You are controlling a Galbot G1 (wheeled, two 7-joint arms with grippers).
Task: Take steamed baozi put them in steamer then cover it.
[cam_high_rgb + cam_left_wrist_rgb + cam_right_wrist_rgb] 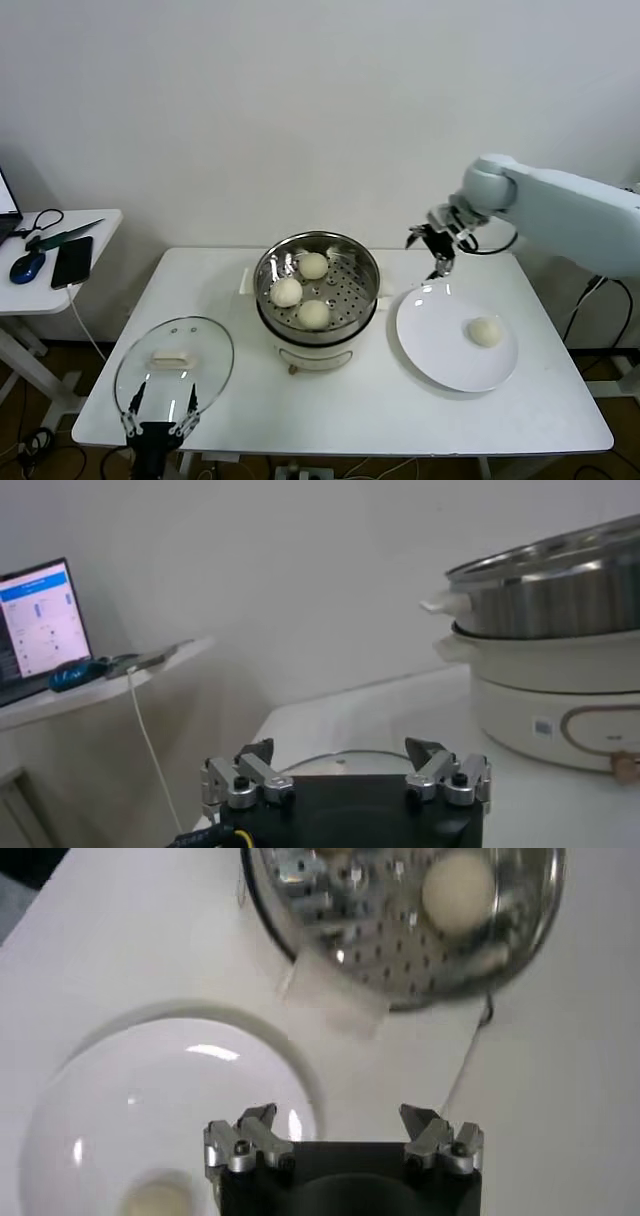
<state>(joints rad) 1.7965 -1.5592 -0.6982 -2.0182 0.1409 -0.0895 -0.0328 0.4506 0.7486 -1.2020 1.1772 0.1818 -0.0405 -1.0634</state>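
Your right gripper point(438, 252) hangs in the air above the far edge of the white plate point(440, 345), between the plate and the steamer point(318, 290), its fingers spread wide and holding nothing. From its wrist camera you see the plate directly below and the perforated steel basket beyond it.

Three steamed baozi point(313, 265) sit inside the steamer on the perforated bottom, grouped close together toward the middle; from the head view you cannot quite tell whether they touch one another. The fourth bun point(485, 331) lies alone on the plate, toward the plate's right side, well apart from your gripper.

The steamer stands on its white pot base at the centre of the white table point(400, 410), uncovered. The cover point(175, 365) lies flat on the table's near left corner, white handle up, well apart from the steamer.

Your left gripper point(160, 415) hovers above the table's near edge, just beside the cover's near rim, fingers spread and empty.

On the small side table point(100, 225) to the left lie a phone point(72, 261) and a blue mouse point(27, 266).
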